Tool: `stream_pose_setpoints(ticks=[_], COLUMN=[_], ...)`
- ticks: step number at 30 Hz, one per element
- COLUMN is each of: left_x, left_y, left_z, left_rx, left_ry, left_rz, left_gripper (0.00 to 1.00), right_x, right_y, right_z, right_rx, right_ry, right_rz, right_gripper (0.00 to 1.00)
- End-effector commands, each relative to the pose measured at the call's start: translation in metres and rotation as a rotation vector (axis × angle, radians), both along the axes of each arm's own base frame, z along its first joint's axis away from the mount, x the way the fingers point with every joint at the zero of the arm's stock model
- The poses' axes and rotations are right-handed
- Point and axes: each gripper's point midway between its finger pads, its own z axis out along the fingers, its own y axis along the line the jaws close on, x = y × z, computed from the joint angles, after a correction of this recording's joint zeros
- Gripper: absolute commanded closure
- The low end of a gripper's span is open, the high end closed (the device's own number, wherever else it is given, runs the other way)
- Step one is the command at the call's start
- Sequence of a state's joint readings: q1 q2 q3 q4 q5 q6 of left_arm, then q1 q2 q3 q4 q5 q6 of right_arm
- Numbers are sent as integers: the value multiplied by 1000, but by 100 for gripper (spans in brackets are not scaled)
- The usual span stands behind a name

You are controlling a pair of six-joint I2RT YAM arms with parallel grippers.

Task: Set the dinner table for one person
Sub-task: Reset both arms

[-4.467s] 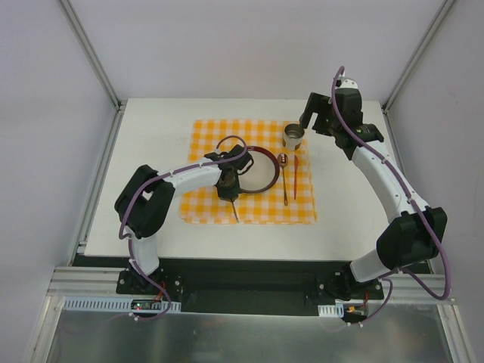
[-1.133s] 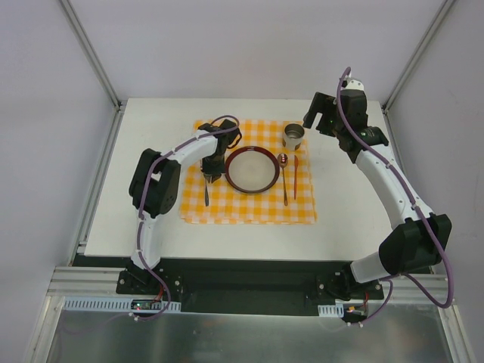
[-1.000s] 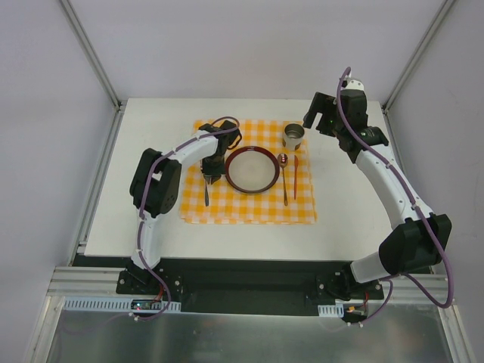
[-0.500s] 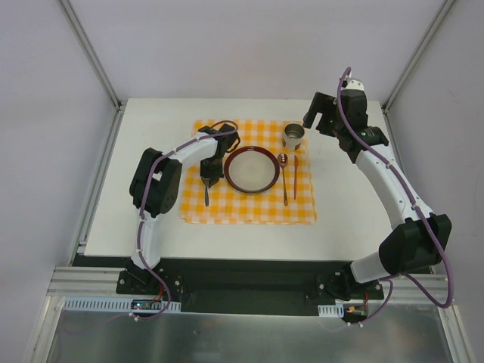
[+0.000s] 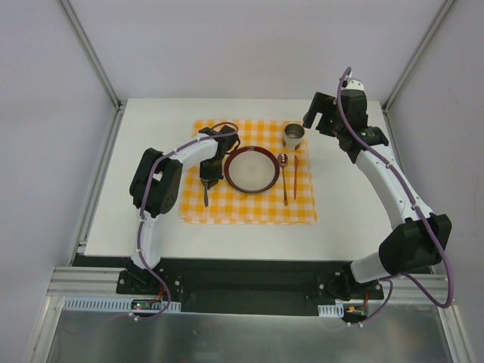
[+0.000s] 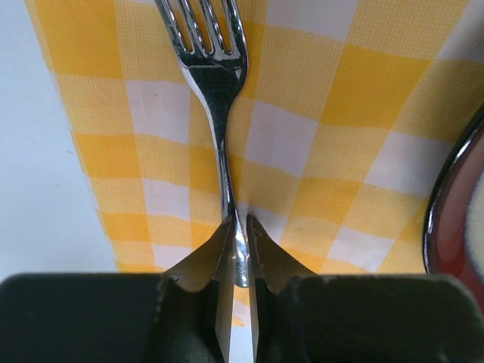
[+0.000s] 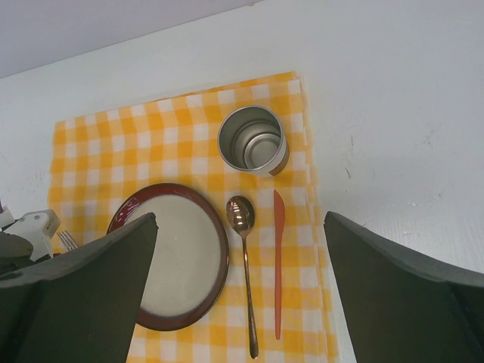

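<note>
On the white dinner table (image 5: 151, 128) lies an orange-and-white checked cloth (image 5: 249, 208). A red-rimmed plate (image 5: 251, 169) sits at its middle. My left gripper (image 5: 208, 178) is just left of the plate, shut on the handle end of a steel fork (image 6: 219, 113). The fork's tines point away from the gripper (image 6: 238, 223), low over the cloth (image 6: 340, 98); whether it touches the cloth I cannot tell. My right gripper (image 5: 311, 119) hangs open and empty high over the far right, above the cup (image 7: 252, 141).
Right of the plate (image 7: 170, 257) lie a spoon (image 7: 246, 280) and an orange knife (image 7: 277, 257), parallel, with the metal cup (image 5: 294, 137) beyond them. Bare table (image 7: 393, 113) surrounds the cloth. Frame posts stand at the far corners.
My left arm has carried the fork from the plate's near edge to the plate's left side, and in the last second eased slightly toward the near edge. The right arm has stayed still.
</note>
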State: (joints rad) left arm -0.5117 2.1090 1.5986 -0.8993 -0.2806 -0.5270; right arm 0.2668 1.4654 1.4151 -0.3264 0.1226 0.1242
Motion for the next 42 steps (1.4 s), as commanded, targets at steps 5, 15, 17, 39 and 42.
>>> stream_pose_setpoints(ticks=[5,15,17,39,42], left_x=[10,22,23,-31,-43], left_y=[0,11,13,65,72], left_z=[43,113,128,218,221], left_rx=[-2,-26,-32,-74,-91], left_ry=[-107,-315,-356,-645,-667], left_rz=[-13,-6,-4,40,58], left_gripper=[91,86,83,12,1], right_x=[2,-3,-8,-103,-111], right_y=[-3,-33,-44,-112,-115], right_z=[17,-4,-6,-84,-94], right_rx=[20,-164,-208,-384,-399], right_ry=[-43,22,23,117,135], right_rz=[-12,-83,-114,-305,-310], right_gripper=[4,4,4,4,4])
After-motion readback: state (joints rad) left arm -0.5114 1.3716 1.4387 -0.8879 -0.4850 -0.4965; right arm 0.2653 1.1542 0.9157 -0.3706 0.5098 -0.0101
